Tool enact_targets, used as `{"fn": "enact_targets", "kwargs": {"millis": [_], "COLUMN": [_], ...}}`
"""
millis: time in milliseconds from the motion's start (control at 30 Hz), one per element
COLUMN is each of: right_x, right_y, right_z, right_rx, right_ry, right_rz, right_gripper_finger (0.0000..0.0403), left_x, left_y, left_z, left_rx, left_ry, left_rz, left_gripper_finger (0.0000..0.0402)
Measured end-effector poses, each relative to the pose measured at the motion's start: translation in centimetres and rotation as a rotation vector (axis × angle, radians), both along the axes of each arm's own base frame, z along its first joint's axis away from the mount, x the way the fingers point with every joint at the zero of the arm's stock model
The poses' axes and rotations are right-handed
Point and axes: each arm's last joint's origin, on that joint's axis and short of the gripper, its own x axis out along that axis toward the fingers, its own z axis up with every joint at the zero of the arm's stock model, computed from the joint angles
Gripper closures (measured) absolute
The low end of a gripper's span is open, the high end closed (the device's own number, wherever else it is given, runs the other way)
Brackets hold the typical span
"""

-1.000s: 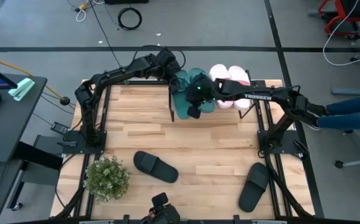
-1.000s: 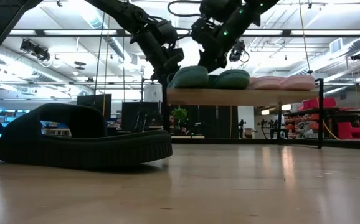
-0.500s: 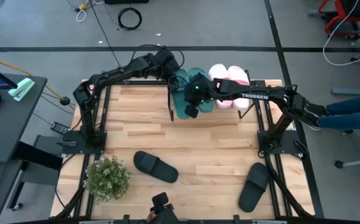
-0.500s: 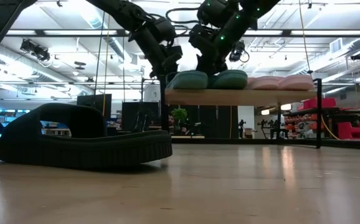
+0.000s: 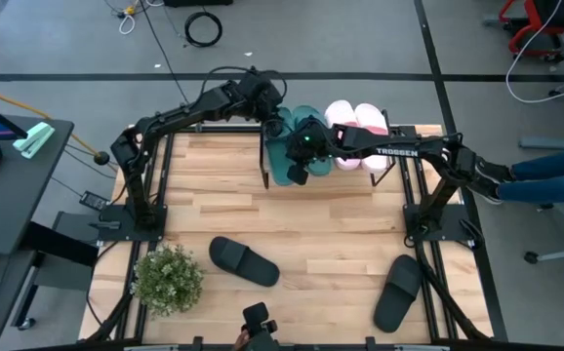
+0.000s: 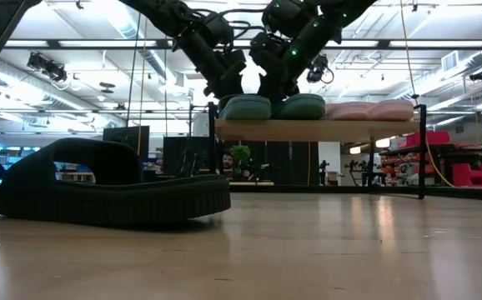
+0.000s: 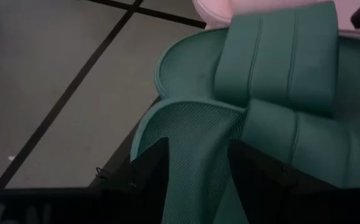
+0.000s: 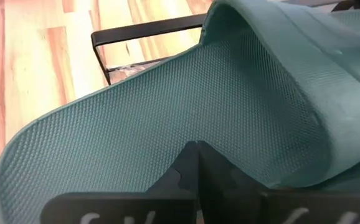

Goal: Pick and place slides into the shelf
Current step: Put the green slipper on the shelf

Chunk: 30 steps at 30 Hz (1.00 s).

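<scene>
The shelf [image 6: 324, 129] stands at the table's far edge with two pale pink slides [image 5: 357, 129] and two teal slides [image 5: 297, 136] lying on its plank. My left gripper [image 5: 272, 109] is over the far end of a teal slide [image 7: 195, 143]. It is open, with a finger over each side of the footbed. My right gripper [image 5: 300, 164] is shut at the near end of a teal slide [image 8: 167, 106], whose end juts past the shelf's wire frame [image 8: 142, 28]. Two black slides [image 5: 244, 261] [image 5: 398, 292] lie flat on the table near the front. My left gripper comes slanting down from the far left, and its fingers [image 7: 149, 177] overlap the meshed footbed [image 7: 195, 162] of the teal slide's far end. I cannot tell whether they touch it. My right gripper has its shut fingertips [image 8: 195, 155] against the meshed footbed [image 8: 186, 124] just behind the strap, coming from above. The slide lies flat on the shelf.
A small potted plant [image 5: 168, 278] stands at the table's near left corner. One black slide [image 6: 112, 187] fills the low view's left foreground. A person's legs [image 5: 555, 175] are beyond the table's right edge. Bare wood lies between the shelf and the black slides.
The shelf, with all the slides on it, has slid a little toward the table's left and far edge. My left gripper has risen a little, and both grippers have stayed at the teal slides.
</scene>
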Motion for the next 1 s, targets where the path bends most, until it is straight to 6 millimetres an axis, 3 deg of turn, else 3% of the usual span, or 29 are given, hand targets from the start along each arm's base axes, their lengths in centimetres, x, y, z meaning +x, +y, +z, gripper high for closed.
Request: {"fn": "enact_targets", "kwargs": {"millis": [233,600,833,1000], "right_x": [-0.1,-0.2,-0.9,-1.3], "right_y": [0.5,-0.9,-2.4,-2.5], "right_z": [1.1,2.0,1.5,-0.3], "right_rx": [-0.093,-0.237,-0.213,-0.158], "right_ry": [-0.020,-0.057,-0.034,0.003], "right_rz": [-0.039,-0.118,-0.182,-0.219], "right_gripper_finger": [0.0402,0.0402,0.0402,0.0402], "left_x": [0.1,0.1,0.1,0.1], "left_y": [0.0,0.0,-0.1,-0.1], "left_z": [0.1,0.2,0.2,0.2], "left_rx": [0.006,0.007,0.006,0.003], "left_ry": [-0.008,-0.010,-0.013,-0.014], "left_rz": [-0.005,-0.008,-0.011,-0.015], "left_gripper_finger": [0.0230,0.0230,0.0230,0.0230]}}
